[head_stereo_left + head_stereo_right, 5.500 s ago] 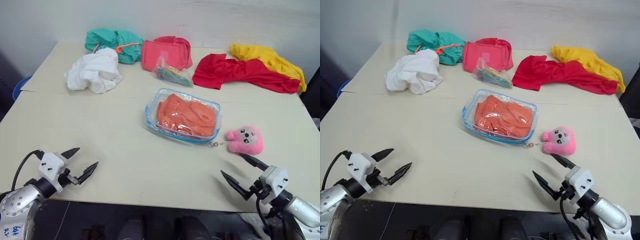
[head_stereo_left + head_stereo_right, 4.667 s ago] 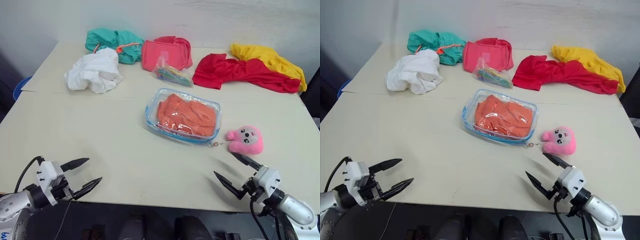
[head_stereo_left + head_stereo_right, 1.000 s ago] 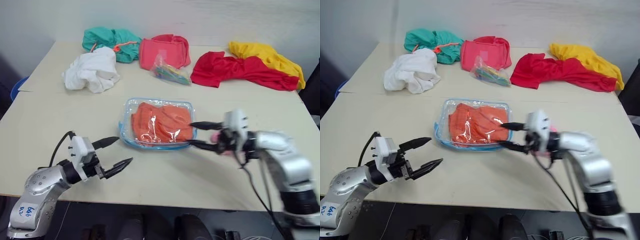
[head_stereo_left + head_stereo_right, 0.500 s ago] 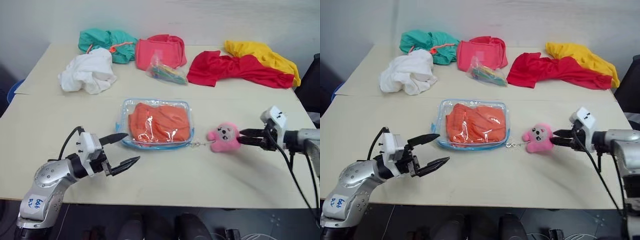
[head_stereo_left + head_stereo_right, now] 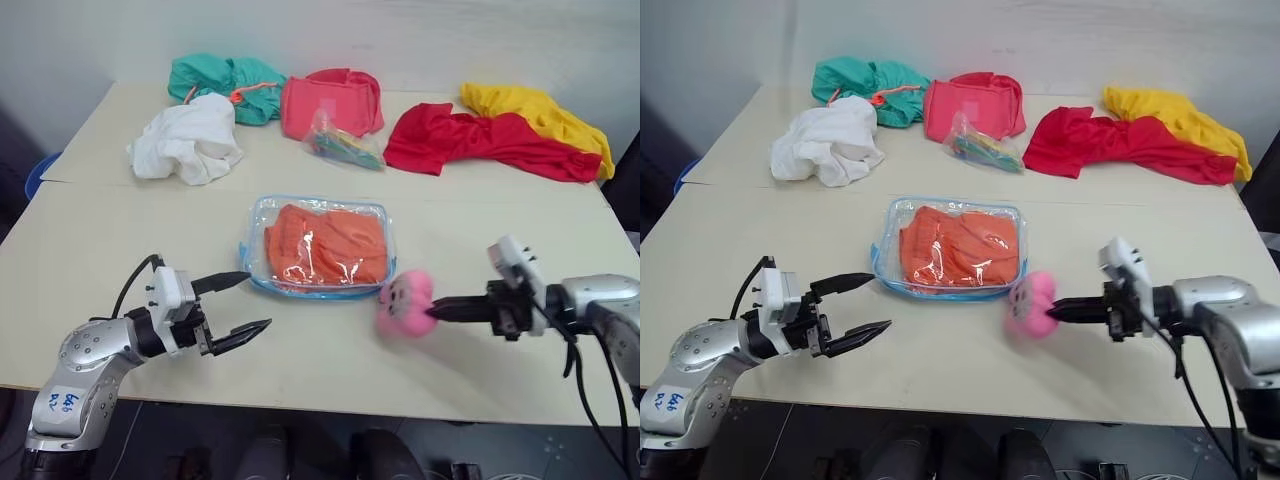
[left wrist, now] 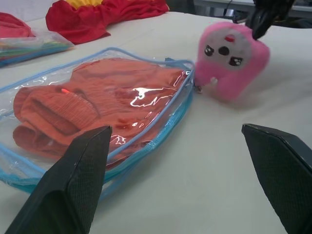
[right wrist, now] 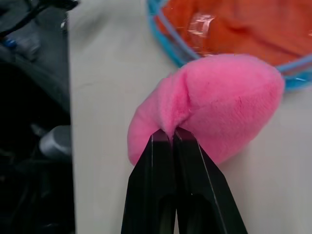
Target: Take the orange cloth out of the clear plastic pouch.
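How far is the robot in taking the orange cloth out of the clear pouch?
Nothing is done yet: the orange cloth lies inside the clear plastic pouch on the table. In hand: the right gripper is shut on the pink plush toy beside the pouch. The left gripper is open, near the pouch. Opening and removal remain.

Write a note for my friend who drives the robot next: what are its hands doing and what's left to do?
Right gripper: fingers shut, pinching the pink plush toy that sits at the clear plastic pouch's right end.
Left gripper: fingers open, holding nothing, just off the pouch's left front corner.
The pouch lies flat mid-table; the orange cloth is fully inside it.
Done: the toy is gripped.
Left: open the pouch and pull the cloth out.
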Tool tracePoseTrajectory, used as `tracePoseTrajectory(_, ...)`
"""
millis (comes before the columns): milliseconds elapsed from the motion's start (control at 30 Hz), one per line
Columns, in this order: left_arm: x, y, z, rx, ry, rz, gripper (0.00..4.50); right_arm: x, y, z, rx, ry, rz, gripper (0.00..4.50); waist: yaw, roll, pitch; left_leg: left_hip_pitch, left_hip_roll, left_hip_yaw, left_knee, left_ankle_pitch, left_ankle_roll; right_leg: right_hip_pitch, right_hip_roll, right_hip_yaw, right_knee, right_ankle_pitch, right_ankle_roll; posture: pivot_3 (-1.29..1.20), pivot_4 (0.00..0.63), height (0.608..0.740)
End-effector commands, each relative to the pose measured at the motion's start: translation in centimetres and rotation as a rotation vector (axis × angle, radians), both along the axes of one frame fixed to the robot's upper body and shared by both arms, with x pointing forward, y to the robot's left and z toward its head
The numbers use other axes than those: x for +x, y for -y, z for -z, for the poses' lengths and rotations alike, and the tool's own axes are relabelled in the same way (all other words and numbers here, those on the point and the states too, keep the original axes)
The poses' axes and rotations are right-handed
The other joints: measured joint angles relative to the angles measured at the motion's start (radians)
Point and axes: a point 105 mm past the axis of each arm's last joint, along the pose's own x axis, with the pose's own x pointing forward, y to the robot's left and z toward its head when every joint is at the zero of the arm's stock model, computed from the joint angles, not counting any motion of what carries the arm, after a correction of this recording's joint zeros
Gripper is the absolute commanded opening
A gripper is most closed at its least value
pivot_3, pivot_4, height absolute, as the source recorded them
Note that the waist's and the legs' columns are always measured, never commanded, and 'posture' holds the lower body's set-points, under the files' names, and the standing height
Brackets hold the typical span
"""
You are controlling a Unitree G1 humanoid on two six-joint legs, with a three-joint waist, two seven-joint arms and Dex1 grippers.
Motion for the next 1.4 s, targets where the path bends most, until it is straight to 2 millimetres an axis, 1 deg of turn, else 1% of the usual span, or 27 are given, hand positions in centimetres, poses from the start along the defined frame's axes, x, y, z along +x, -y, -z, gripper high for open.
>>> tracePoseTrajectory(33, -0.3, 0.5, -0.6, 0.016, 0.035, 0.033, 4.5, 0.1, -2.5, 0.8, 0.023, 0.092, -0.02, 0.04, 0.001, 0.0, 0.0, 0.0, 0.0, 0.0, 0.0, 0.0, 0.0, 0.0, 0.0, 0.0, 0.0, 0.0, 0.0, 0.0, 0.15, 0.74)
tracePoseTrajectory(100, -0.3, 1.1, -0.4, 0.036, 0.026, 0.071, 4.5, 0.7, -3.7, 1.3, 0.076, 0.113, 0.004, 0.04, 0.001, 0.0, 0.0, 0.0, -0.001, 0.0, 0.0, 0.0, 0.0, 0.0, 0.0, 0.001, 0.0, 0.0, 0.0, 0.0, 0.15, 0.74)
tracePoseTrajectory(200, -0.4, 2.4, 0.2, 0.068, 0.014, 0.139, 4.5, 1.4, -4.8, 2.0, 0.118, 0.134, 0.036, 0.04, 0.003, 0.0, 0.0, -0.001, -0.001, 0.0, 0.0, 0.0, 0.0, 0.0, 0.0, 0.0, -0.001, 0.0, 0.0, 0.0, 0.15, 0.74)
tracePoseTrajectory(300, 0.9, 5.5, 1.4, 0.089, -0.04, 0.212, 4.5, 1.7, -5.4, 3.8, 0.064, 0.201, 0.022, 0.66, 0.008, 0.0, 0.0, -0.001, -0.002, -0.001, 0.0, 0.0, 0.0, 0.0, -0.001, 0.0, -0.001, 0.0, 0.0, 0.0, 0.15, 0.74)
tracePoseTrajectory(333, 1.3, 6.3, 1.7, 0.096, -0.054, 0.224, 4.5, 1.6, -5.6, 4.2, 0.056, 0.209, 0.012, 0.92, 0.007, 0.0, 0.0, -0.001, -0.002, -0.001, 0.001, 0.0, 0.0, 0.0, -0.001, 0.0, -0.001, 0.0, 0.0, 0.0, 0.15, 0.74)
tracePoseTrajectory(400, 2.0, 8.4, 1.9, 0.071, -0.043, 0.261, 4.5, 1.6, -5.7, 4.5, 0.039, 0.228, -0.004, 1.62, 0.003, 0.0, 0.0, -0.001, -0.002, -0.001, 0.001, 0.0, 0.0, 0.0, 0.0, 0.0, 0.001, 0.0, 0.001, 0.0, 0.15, 0.74)
tracePoseTrajectory(433, 2.2, 9.4, 2.0, 0.08, -0.028, 0.273, 4.5, 1.8, -5.7, 4.4, 0.038, 0.248, 0.015, 1.96, 0.002, 0.0, 0.0, -0.001, -0.002, 0.0, 0.001, 0.0, 0.0, 0.0, 0.0, 0.0, 0.005, 0.0, 0.001, 0.0, 0.15, 0.74)
tracePoseTrajectory(500, 2.3, 10.9, 2.4, 0.088, -0.028, 0.307, 4.5, 2.0, -5.5, 4.5, 0.034, 0.244, 0.036, 2.58, -0.004, 0.0, 0.0, -0.001, -0.001, 0.001, 0.001, 0.0, 0.0, -0.001, 0.001, 0.001, 0.005, 0.0, 0.001, 0.0, 0.15, 0.74)
tracePoseTrajectory(567, 2.4, 11.8, 3.5, 0.122, -0.046, 0.333, 4.5, 1.7, -5.0, 4.6, 0.012, 0.225, 0.045, 3.32, -0.004, 0.0, 0.0, -0.001, -0.001, 0.001, 0.001, 0.001, -0.001, -0.002, 0.002, 0.001, 0.005, 0.0, 0.001, 0.0, 0.15, 0.74)
tracePoseTrajectory(600, 2.5, 12.0, 4.2, 0.161, -0.048, 0.339, 4.5, 1.4, -4.6, 4.6, 0.005, 0.223, 0.044, 3.61, -0.002, 0.0, 0.0, -0.001, 0.0, 0.0, 0.0, 0.001, -0.001, -0.002, 0.002, 0.0, 0.006, 0.0, 0.001, 0.0, 0.15, 0.74)
tracePoseTrajectory(633, 2.6, 12.1, 4.8, 0.197, -0.037, 0.334, 4.5, 1.0, -4.0, 4.3, 0.003, 0.229, 0.05, 4.0, 0.0, 0.0, 0.0, -0.001, 0.0, 0.0, 0.0, 0.001, -0.002, -0.002, 0.002, 0.0, 0.006, 0.0, 0.001, 0.0, 0.15, 0.74)
tracePoseTrajectory(667, 2.9, 12.1, 5.0, 0.208, -0.032, 0.319, 4.31, 0.6, -3.1, 3.9, 0.003, 0.232, 0.053, 4.37, 0.003, 0.0, 0.0, -0.001, 0.0, 0.0, 0.0, 0.001, -0.002, -0.002, 0.002, 0.0, 0.006, 0.0, 0.001, 0.0, 0.15, 0.74)
tracePoseTrajectory(700, 3.4, 11.9, 5.0, 0.203, -0.026, 0.28, 4.09, 0.1, -2.0, 3.5, 0.002, 0.234, 0.054, 4.5, 0.004, 0.0, 0.0, -0.001, -0.001, 0.0, 0.0, 0.001, -0.002, -0.002, 0.002, 0.0, 0.005, 0.0, 0.001, 0.0, 0.15, 0.74)
tracePoseTrajectory(767, 3.7, 11.8, 4.6, 0.176, -0.026, 0.262, 3.57, -0.6, 0.2, 3.0, -0.018, 0.226, 0.065, 4.5, 0.011, 0.0, 0.0, -0.001, -0.001, 0.0, 0.002, 0.0, -0.001, 0.0, 0.0, 0.0, 0.005, 0.0, 0.001, 0.0, 0.15, 0.74)
tracePoseTrajectory(833, 3.4, 11.5, 4.6, 0.175, -0.028, 0.272, 2.92, -0.5, 2.0, 2.6, -0.067, 0.273, 0.086, 4.5, 0.014, -0.001, 0.001, -0.001, -0.002, 0.0, 0.004, 0.0, 0.001, 0.001, 0.0, 0.0, 0.004, 0.001, 0.001, 0.0, 0.15, 0.74)
tracePoseTrajectory(900, 3.3, 11.2, 4.7, 0.185, -0.032, 0.278, 2.32, 0.9, 3.5, 2.0, -0.158, 0.41, 0.105, 4.5, 0.003, -0.001, 0.001, 0.0, -0.002, 0.0, 0.005, 0.0, 0.001, 0.001, 0.0, 0.001, 0.003, 0.001, 0.001, 0.0, 0.15, 0.74)
tracePoseTrajectory(967, 3.1, 11.1, 4.8, 0.191, -0.033, 0.287, 1.83, 2.9, 4.2, 1.2, -0.23, 0.575, 0.121, 4.5, -0.008, -0.001, 0.001, 0.004, -0.001, 0.001, 0.004, 0.0, 0.0, 0.003, 0.001, 0.002, 0.004, 0.001, 0.001, 0.0, 0.15, 0.74)
tracePoseTrajectory(1033, 3.0, 11.0, 4.9, 0.2, -0.034, 0.295, 1.29, 5.2, 3.8, 0.5, -0.274, 0.703, 0.119, 4.5, -0.016, -0.001, 0.001, 0.006, -0.001, 0.002, 0.002, 0.001, -0.001, 0.004, 0.001, 0.003, 0.004, 0.001, 0.001, 0.0, 0.15, 0.74)
tracePoseTrajectory(1067, 3.2, 10.9, 4.9, 0.208, -0.018, 0.277, 1.09, 6.1, 3.3, 0.4, -0.304, 0.763, 0.091, 4.5, -0.022, -0.001, 0.001, 0.007, -0.001, 0.002, 0.002, 0.001, -0.001, 0.004, 0.001, 0.003, 0.004, 0.001, 0.001, 0.0, 0.15, 0.74)
tracePoseTrajectory(1133, 3.7, 10.9, 4.7, 0.195, -0.026, 0.251, 0.63, 7.7, 1.8, 0.5, -0.34, 0.835, 0.018, 4.5, -0.024, -0.001, 0.001, 0.006, -0.001, 0.002, 0.002, 0.001, -0.002, 0.003, 0.001, 0.003, 0.004, 0.001, 0.001, 0.0, 0.15, 0.74)
tracePoseTrajectory(1200, 3.9, 10.9, 4.3, 0.178, -0.031, 0.245, 0.32, 9.1, 0.1, 0.4, -0.356, 0.887, -0.04, 4.5, -0.024, -0.001, 0.001, 0.005, -0.001, 0.002, 0.002, 0.001, -0.002, 0.002, 0.001, 0.003, 0.004, 0.001, 0.001, 0.0, 0.15, 0.74)
tracePoseTrajectory(1267, 3.9, 10.9, 4.2, 0.179, -0.032, 0.254, 0.26, 9.9, -1.2, 0.4, -0.361, 0.911, -0.093, 4.5, -0.023, -0.001, 0.001, 0.003, -0.001, 0.002, 0.002, 0.001, -0.002, 0.0, 0.001, 0.003, 0.006, 0.001, 0.001, 0.0, 0.15, 0.74)
tracePoseTrajectory(1367, 4.0, 10.9, 3.9, 0.166, -0.034, 0.253, 0.26, 10.5, -3.0, 0.6, -0.368, 0.915, -0.18, 4.5, -0.021, -0.001, 0.001, -0.001, -0.001, 0.001, 0.004, 0.001, -0.002, -0.002, 0.0, 0.001, 0.009, 0.001, 0.001, 0.0, 0.15, 0.74)
tracePoseTrajectory(1400, 4.0, 10.9, 3.8, 0.165, -0.035, 0.254, 0.26, 10.6, -3.5, 0.8, -0.365, 0.912, -0.203, 4.32, -0.022, -0.001, 0.001, -0.001, -0.001, 0.001, 0.005, 0.001, -0.001, -0.002, 0.0, 0.001, 0.009, 0.001, 0.001, 0.0, 0.15, 0.74)
